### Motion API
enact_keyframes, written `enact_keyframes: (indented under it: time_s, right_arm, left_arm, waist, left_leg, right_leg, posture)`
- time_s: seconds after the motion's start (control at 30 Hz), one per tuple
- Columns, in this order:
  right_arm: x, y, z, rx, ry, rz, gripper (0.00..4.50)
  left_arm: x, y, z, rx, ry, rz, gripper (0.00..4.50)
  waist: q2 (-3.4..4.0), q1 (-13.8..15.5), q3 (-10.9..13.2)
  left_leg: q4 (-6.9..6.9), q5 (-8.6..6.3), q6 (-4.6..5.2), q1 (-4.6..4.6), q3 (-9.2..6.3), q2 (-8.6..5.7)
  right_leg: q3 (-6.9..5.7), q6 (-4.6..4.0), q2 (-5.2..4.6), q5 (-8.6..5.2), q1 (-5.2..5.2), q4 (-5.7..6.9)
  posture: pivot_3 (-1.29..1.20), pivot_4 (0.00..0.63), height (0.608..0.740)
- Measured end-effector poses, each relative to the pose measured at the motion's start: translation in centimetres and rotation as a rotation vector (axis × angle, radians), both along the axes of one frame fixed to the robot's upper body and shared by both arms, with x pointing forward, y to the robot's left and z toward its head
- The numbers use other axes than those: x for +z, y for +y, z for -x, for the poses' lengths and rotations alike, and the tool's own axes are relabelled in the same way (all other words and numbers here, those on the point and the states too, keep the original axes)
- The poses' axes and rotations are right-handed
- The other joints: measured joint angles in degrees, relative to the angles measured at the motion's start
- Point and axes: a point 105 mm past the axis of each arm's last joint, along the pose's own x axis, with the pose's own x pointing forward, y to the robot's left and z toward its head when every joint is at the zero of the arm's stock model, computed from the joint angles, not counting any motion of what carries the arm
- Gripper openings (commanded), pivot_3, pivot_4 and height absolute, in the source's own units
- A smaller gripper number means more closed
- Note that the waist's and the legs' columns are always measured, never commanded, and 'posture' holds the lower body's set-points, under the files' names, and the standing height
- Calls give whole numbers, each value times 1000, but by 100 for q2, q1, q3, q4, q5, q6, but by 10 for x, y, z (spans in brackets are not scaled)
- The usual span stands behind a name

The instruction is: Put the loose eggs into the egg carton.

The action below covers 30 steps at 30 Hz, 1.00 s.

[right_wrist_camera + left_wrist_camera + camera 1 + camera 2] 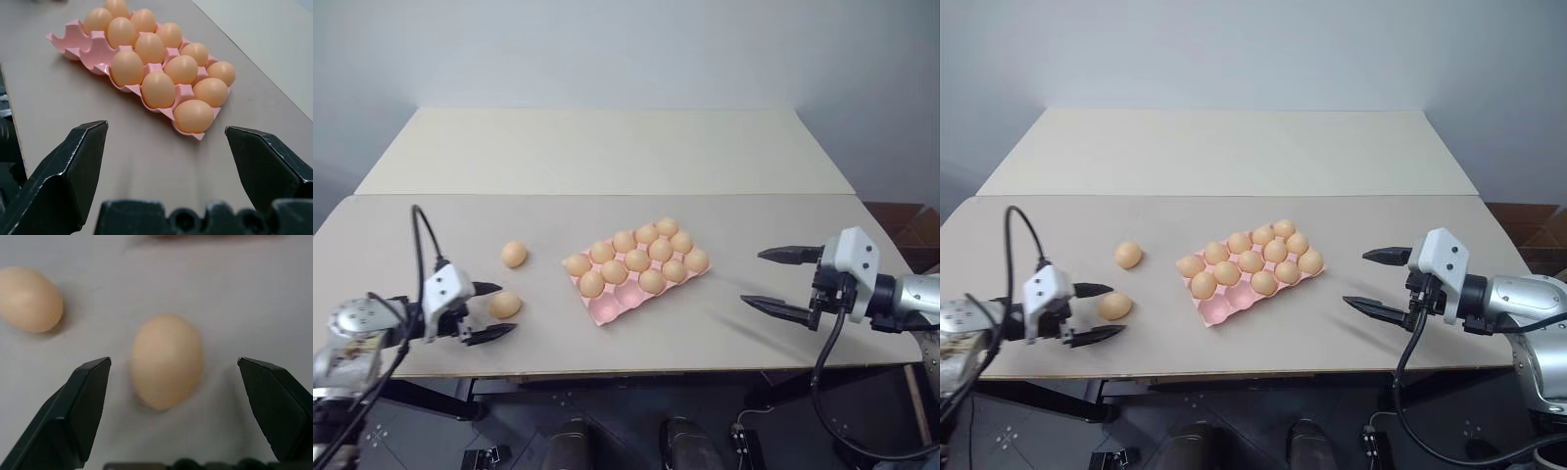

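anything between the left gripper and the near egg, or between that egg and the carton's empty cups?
No. The left gripper is open with the near egg between its fingers. Bare table lies between it and the carton, whose empty cups sit at the near end.

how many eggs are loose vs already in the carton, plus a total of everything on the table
loose eggs: 2
eggs in the carton: 13
egg carton: 1
total: 16 things, 15 of them eggs
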Motion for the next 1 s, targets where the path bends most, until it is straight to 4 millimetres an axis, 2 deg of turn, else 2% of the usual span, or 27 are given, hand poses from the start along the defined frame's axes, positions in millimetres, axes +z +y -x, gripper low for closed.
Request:
enact_keyframes:
  time_s: [0.27,0.37,0.43,0.63,0.7,0.83,0.93,1.0]
  right_arm:
    - [-1,3,5,3,11,-5,4500]
    - [1,3,5,0,8,-15,4500]
    - [3,3,5,-3,-1,-17,4500]
    - [5,6,7,-9,-21,-12,4500]
    - [5,6,6,-16,-22,-14,4500]
    - [5,8,6,-30,-36,-21,4500]
    - [6,9,5,-37,-47,-21,4500]
    - [7,10,5,-44,-56,-21,4500]
  left_arm:
    - [-1,-4,-8,-24,-17,-15,2019]
    - [2,-5,-7,-36,-1,-12,2019]
    - [11,-11,-5,-80,2,1,2019]
    - [74,-64,-13,-266,-132,113,2019]
    - [84,-87,-18,-315,-154,170,2019]
    - [79,-146,-22,-427,-129,279,2019]
    - [71,-176,-23,-480,-112,280,2019]
    - [68,-187,-26,-497,-118,262,2019]
  waist:
    - [1,-16,-2]
    - [1,-13,-2]
    - [0,-13,-1]
    - [0,30,-1]
    - [1,24,-2]
    - [0,10,-2]
    - [-1,-17,-2]
    - [-1,-37,-2]
  left_leg:
    - [1,0,0,13,0,6]
    - [1,0,0,7,1,5]
    - [2,0,0,0,0,4]
    - [32,0,1,-6,-8,-1]
    - [35,-1,2,-3,-7,-6]
    - [40,-1,4,-10,-10,-7]
    - [39,-3,7,-11,-12,-7]
    - [38,-3,7,-11,-14,-7]
  right_leg:
    - [2,1,3,1,5,7]
    - [2,1,2,0,1,5]
    - [1,2,1,0,-2,3]
    - [-5,12,-1,5,12,4]
    - [-1,16,-2,7,17,4]
    - [0,19,3,9,14,3]
    - [7,19,7,9,10,2]
    - [7,19,9,9,9,2]
  posture:
    - [0,150,740]
    - [0,150,740]
    - [0,150,740]
    - [0,150,740]
    - [0,150,740]
    - [0,150,740]
    - [0,150,740]
    - [0,150,740]
